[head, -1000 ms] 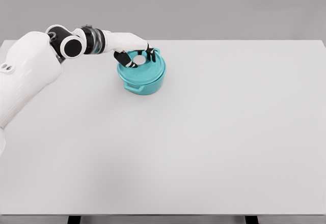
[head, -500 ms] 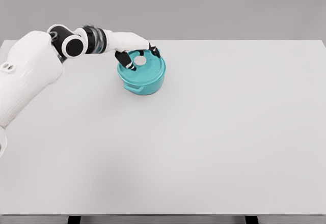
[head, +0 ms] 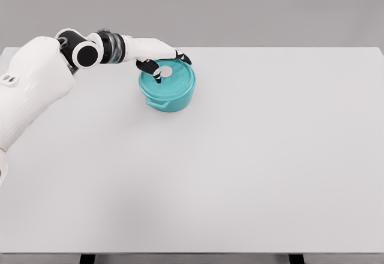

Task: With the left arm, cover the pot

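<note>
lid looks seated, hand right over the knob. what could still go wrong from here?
1. The left hand has open fingers hanging around the white knob; a sideways retreat could catch it and drag the lid askew.
2. One view only: whether the lid sits flush on the teal pot at its far rim can't be confirmed.
</note>
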